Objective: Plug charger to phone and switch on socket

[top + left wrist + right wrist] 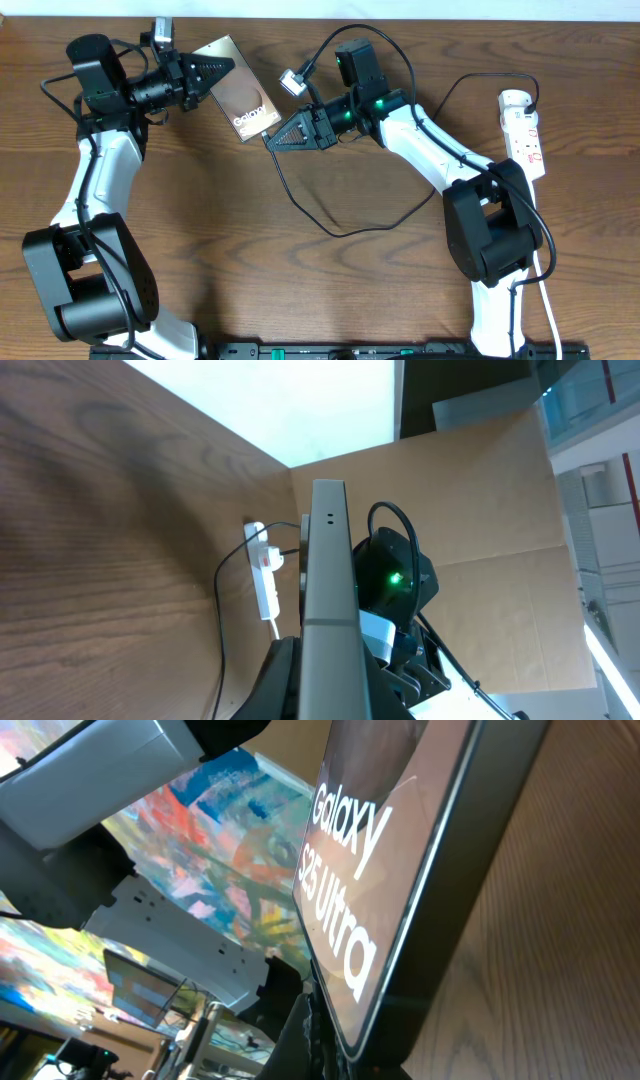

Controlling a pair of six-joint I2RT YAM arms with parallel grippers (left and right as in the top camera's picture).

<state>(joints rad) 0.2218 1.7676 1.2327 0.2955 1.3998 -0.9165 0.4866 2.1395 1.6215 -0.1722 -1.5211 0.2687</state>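
Note:
The bronze-brown phone (245, 95) is held off the table, tilted. My left gripper (222, 72) is shut on its upper edge; in the left wrist view the phone (328, 560) stands edge-on between the jaws. My right gripper (270, 140) is shut at the phone's lower end, where the thin black charger cable (335, 232) comes out of it. The connector tip is hidden. In the right wrist view the phone's lettered face (370, 840) sits right against my fingers (345, 1045). The white power strip (524, 125) lies at the far right and also shows in the left wrist view (266, 575).
The black cable loops over the middle of the wooden table (200, 250) and runs back to the power strip. The strip's thick white cord (548, 300) trails to the front right. A cardboard wall (480, 510) stands at the table's right end.

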